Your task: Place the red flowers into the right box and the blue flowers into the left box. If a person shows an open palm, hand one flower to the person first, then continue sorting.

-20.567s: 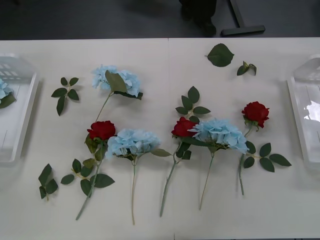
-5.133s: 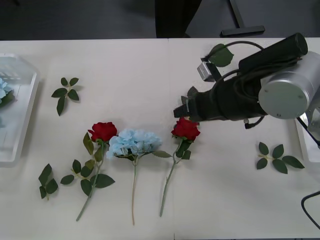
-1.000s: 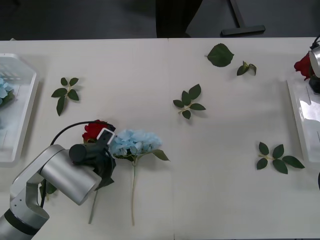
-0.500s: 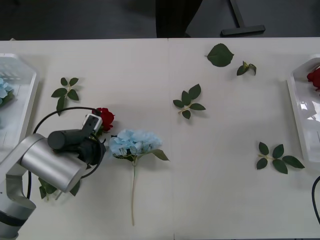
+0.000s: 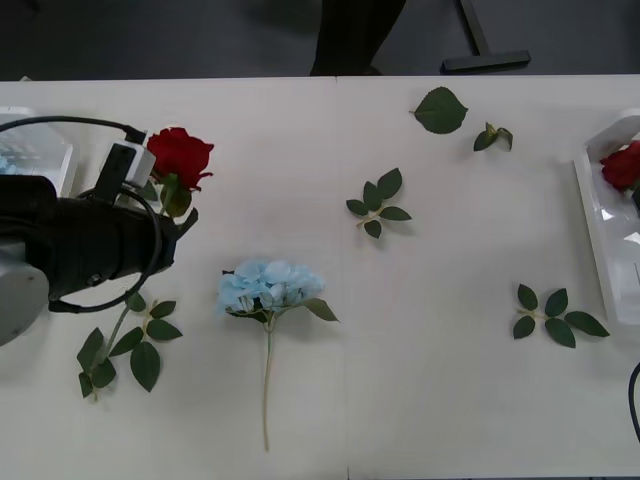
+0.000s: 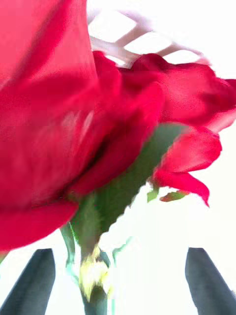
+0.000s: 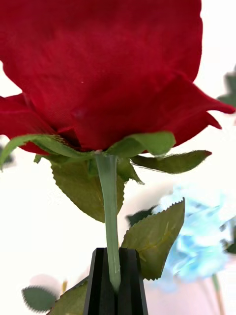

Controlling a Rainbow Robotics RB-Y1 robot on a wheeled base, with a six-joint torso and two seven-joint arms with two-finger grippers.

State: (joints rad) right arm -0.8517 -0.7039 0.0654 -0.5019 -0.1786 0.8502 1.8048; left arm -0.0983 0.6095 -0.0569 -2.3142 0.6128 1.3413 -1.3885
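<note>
Front view: left arm sits at the table's left side, near the left box (image 5: 40,135), carrying one of the red flowers (image 5: 181,156) with its bloom raised clear of the table.
Left gripper (image 7: 115,275): fingers pressed together on the rose stem (image 7: 109,206) just under the bloom; a grip this high probably keeps the heavy head from swinging (the lower stem trails back under the arm).
Rose in left grip: bloom upright above the fingers in the left wrist view, leaves fanning out below it; a pale blue cluster shows blurred in the background.
Right gripper (image 6: 118,280): fingers wide apart at the two corners, with another red rose (image 6: 73,123) lying close between them; no finger touches it that I can see, so I read it as let go.
Right box (image 5: 600,215): at the table's right edge, a red bloom (image 5: 622,165) inside near its far end.
Blue flowers: one hydrangea (image 5: 270,285) lies on the table near the middle, stem pointing toward the robot, well apart from both boxes; a bit of pale blue shows in the left box.
Loose leaf sprigs (image 5: 378,205): scattered on the table, not part of the sort.
Step in hand (judgement): the held rose belongs in the right box, yet it hangs on the far left, so a long carry across lies ahead.
Risk: the dangling stem could brush the hydrangea on the way over.
</note>
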